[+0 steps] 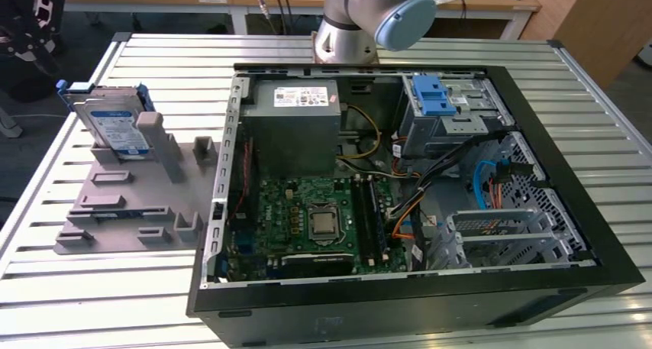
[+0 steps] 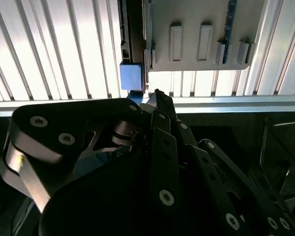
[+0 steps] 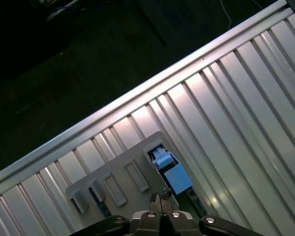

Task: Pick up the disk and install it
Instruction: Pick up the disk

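- Flat rectangular metal disk point(image 1: 112, 126), upper left of the exterior view: blue-and-white label, blue plastic frame round its edges.
- Moulded plastic fixture plate point(image 1: 122, 211): plain matt grey.
- Ribbed aluminium table point(image 1: 91, 288): silver, striped by parallel darker grooves.
- Open computer tower case point(image 1: 408, 309): black shell, grey metal inside.
- Circuit board point(image 1: 290, 211), centre: green, with black slots.
- Large metal box point(image 1: 295, 139): grey, carrying a white sticker point(image 1: 302, 98).
- Plastic drive-bay latch point(image 1: 433, 97), upper right: bright blue.
- Robot arm point(image 1: 346, 40): silver-grey, with a pale blue joint cap point(image 1: 405, 21).
- Gripper point(image 2: 156, 94) in the second wrist view: black links dotted with silver screw heads.
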Robot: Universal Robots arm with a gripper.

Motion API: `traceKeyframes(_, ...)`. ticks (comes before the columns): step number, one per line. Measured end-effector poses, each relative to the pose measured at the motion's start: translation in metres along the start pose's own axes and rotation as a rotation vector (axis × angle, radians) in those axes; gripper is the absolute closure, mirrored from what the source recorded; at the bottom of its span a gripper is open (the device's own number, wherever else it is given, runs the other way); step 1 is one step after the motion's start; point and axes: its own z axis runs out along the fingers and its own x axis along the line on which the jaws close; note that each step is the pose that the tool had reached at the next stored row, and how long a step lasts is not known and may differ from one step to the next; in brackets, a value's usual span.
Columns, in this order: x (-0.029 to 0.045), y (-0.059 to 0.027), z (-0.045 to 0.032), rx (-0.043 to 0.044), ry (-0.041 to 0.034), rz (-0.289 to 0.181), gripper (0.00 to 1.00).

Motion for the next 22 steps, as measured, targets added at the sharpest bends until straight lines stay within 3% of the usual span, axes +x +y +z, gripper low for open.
traceKeyframes(22,0.0000,0.0000,0.0003,-0.0025,0.0068,-0.164,0.89)
